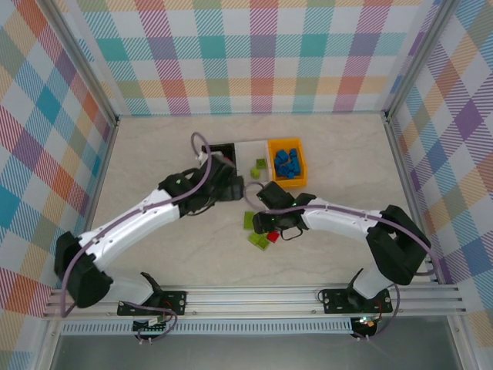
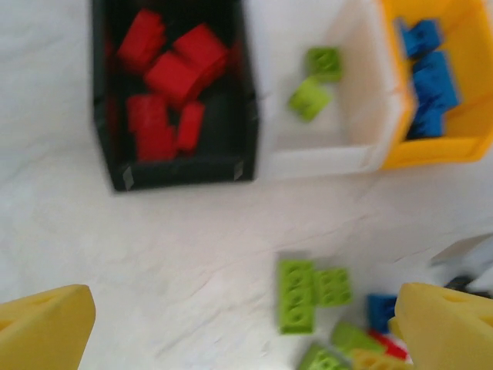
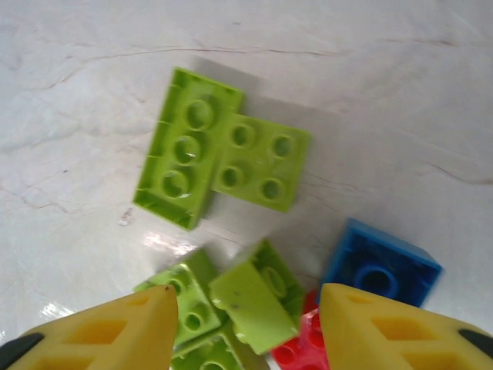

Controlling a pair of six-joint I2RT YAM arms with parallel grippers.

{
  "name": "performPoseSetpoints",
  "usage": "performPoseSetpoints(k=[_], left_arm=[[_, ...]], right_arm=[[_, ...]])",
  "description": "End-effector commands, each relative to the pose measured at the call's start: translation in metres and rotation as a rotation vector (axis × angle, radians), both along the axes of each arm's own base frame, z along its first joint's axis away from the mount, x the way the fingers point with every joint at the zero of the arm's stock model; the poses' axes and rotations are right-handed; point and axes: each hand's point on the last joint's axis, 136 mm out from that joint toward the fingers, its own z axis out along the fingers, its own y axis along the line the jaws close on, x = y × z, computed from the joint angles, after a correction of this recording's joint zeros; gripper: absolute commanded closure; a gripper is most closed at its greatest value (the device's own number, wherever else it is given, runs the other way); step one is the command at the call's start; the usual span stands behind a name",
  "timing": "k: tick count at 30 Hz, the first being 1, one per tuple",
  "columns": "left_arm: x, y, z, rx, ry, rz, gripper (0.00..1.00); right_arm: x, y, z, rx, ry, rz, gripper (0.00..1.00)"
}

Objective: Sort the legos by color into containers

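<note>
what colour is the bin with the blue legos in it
The bin is orange-yellow, clearest in the left wrist view.

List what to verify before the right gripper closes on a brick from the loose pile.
1. Right gripper open and straddling the tilted lime green plastic brick, with a gap on each side: ok.
2. Target free of neighbours: not ok. A second lime green brick and a red brick crowd it.
3. Left gripper open and empty: ok.
4. White rectangular plastic bin holds lime green bricks only: ok.
5. Left arm clear of the route to that bin: cannot tell.
</note>
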Motion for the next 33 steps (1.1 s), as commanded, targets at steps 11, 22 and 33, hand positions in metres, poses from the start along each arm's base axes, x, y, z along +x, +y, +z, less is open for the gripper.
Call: performPoseSetpoints(k=[11,22,33], left_arm=[[-0.043,0.089,-0.011,0.032,0.005,0.226,0.0],[-0.038,0.105,0.012,0.045,-0.042,0.249,0.0],[-0.04,0.101,0.0,0.036,-0.013,0.237,0.0]], right_arm=[[-0.007,-0.008,-0.027,-0.199,0.029,0.104,0.61],[-0.009,-0.013,-0.027,-0.215,0.018,0.084,0.75],[0.008,-0.003,0.031,-0.082,-0.085,0.035,0.81]])
